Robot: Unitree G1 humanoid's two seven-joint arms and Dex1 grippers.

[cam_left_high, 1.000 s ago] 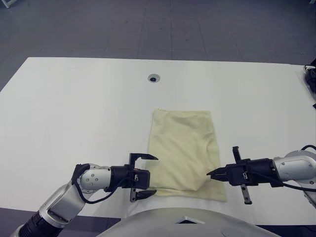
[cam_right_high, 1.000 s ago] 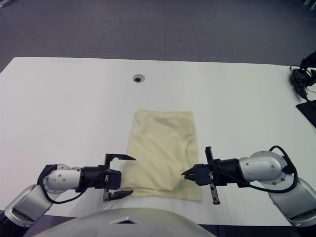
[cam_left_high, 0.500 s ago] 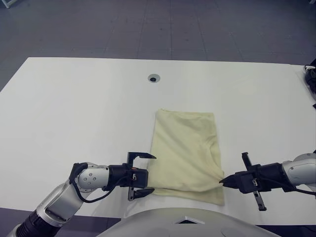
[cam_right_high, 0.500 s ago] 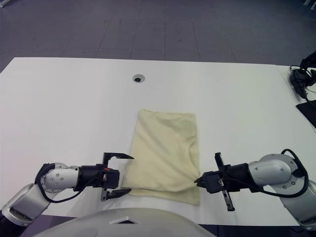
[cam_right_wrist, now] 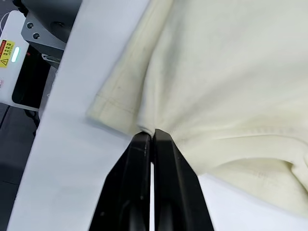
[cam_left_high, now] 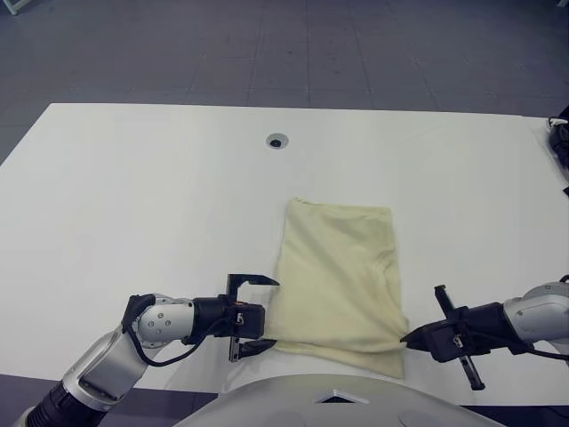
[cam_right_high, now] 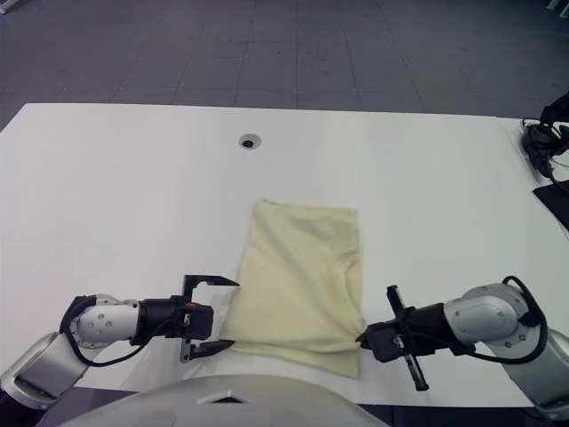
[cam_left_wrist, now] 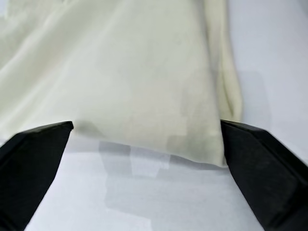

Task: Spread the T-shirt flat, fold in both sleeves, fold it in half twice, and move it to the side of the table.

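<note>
A folded pale-yellow T-shirt [cam_left_high: 342,271] lies on the white worktop [cam_left_high: 133,196], its near hem close to the worktop's near edge. The right claw [cam_left_high: 406,338] is clenched on the shirt's near right corner, where the cloth is drawn into creases. The left claw [cam_left_high: 272,314] stands released at the near left corner, its fingers spread on either side of the hem. Broad white surface extends to the shirt's left, right and far side. A round cable port [cam_left_high: 277,140] sits well beyond it, and dark cables [cam_right_high: 542,133] lie at the far right edge.
</note>
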